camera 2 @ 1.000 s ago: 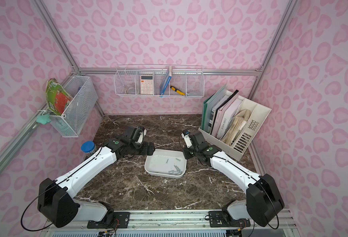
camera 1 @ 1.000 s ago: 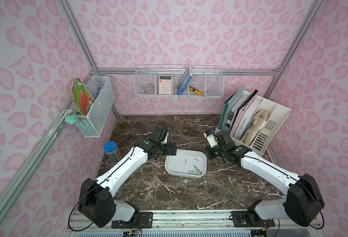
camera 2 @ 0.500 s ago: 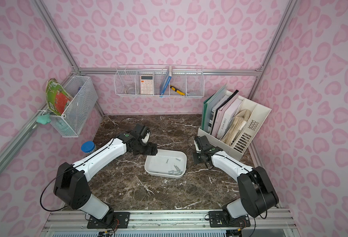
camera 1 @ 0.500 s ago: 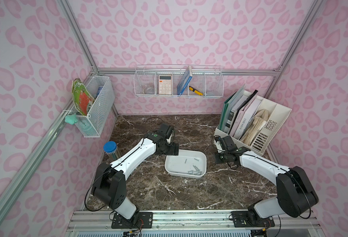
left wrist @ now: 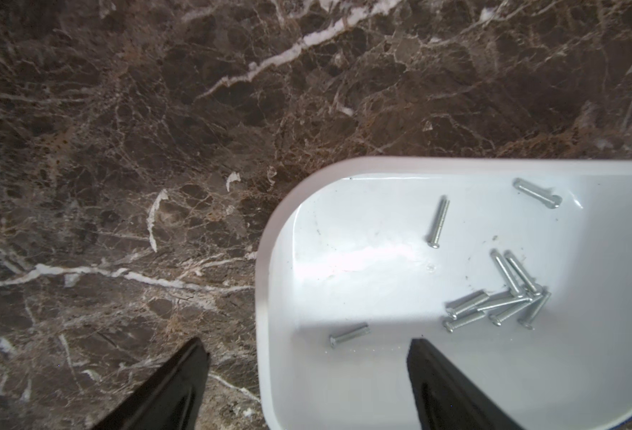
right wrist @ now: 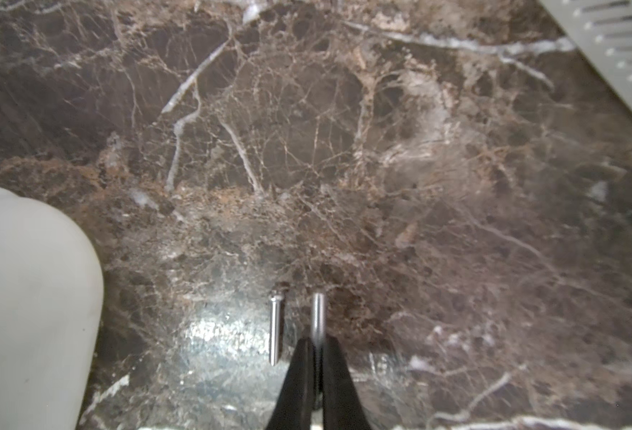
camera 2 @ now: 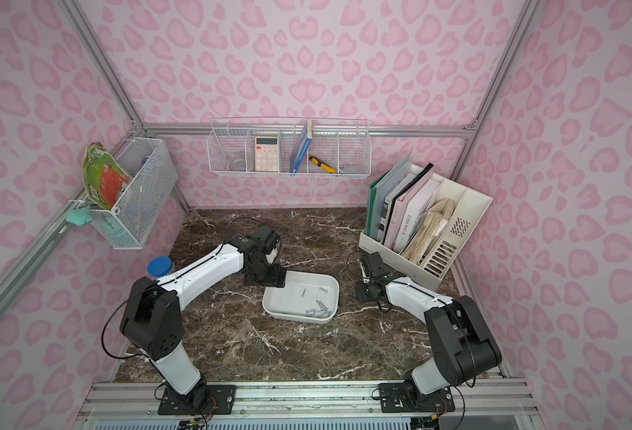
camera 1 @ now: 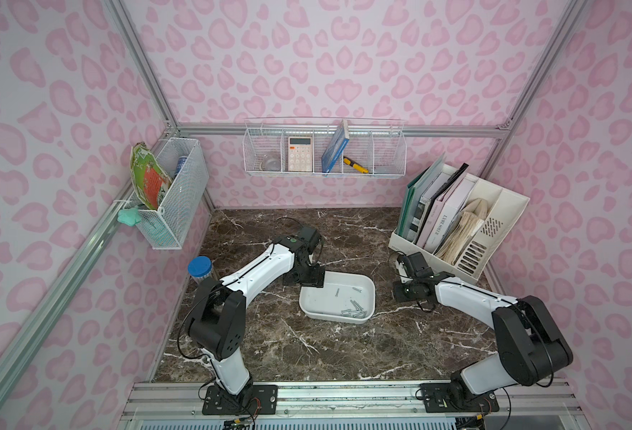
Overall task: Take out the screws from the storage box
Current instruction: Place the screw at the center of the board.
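Silver screws [left wrist: 507, 273] mostly lie in the five o'clock corner of the white box [left wrist: 264, 268]. Left hand [left wrist: 306, 340], open, has dropped over its rim; right hand [right wrist: 318, 342] has carried one out, pinched tight.

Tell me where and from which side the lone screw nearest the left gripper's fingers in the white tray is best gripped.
Pinch the lone screw mid-shank, coming straight down, probably with the jaws of the left gripper set across its length. It lies flat on the floor of the white tray, apart from the pile, so its sides are free.
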{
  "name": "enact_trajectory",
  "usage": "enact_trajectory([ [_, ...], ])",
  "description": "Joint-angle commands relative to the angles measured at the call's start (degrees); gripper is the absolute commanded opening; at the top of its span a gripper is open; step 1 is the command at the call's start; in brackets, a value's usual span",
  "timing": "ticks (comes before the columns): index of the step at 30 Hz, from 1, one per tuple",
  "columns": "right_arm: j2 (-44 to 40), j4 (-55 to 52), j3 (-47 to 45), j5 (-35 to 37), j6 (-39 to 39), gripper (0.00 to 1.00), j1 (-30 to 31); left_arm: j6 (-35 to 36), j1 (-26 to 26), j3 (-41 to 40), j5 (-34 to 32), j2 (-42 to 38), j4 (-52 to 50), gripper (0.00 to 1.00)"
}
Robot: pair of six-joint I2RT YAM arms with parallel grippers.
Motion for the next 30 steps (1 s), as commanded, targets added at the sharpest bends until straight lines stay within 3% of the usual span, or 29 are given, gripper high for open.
enact_trajectory([
  [1, 0.0, 1.6, -0.4, 0.2, 0.8, 0.11, -0.1, 0.7, 0.1, 0.4, -0.4, 0.1, -1.8, 0.89],
  [20, 0.1, 2.0, -0.5, -0.9, 1.0, 0.18, -0.2, -1.3, 0.1, 1.3, -5.6, 0.1, -2.9, 0.99],
  [26, -3.2, 0.3, 1.8, -1.0, 0.5, 0.20, 0.2, -2.9, 0.0, -0.2, -8.9, -3.3, -1.3, 0.99],
  [30, -7.9, -1.1, 4.0, 0.6, -0.7, 0.27, 2.5, -4.5, 0.2, -3.6, -11.0, -9.6, 3.7, 0.99],
])
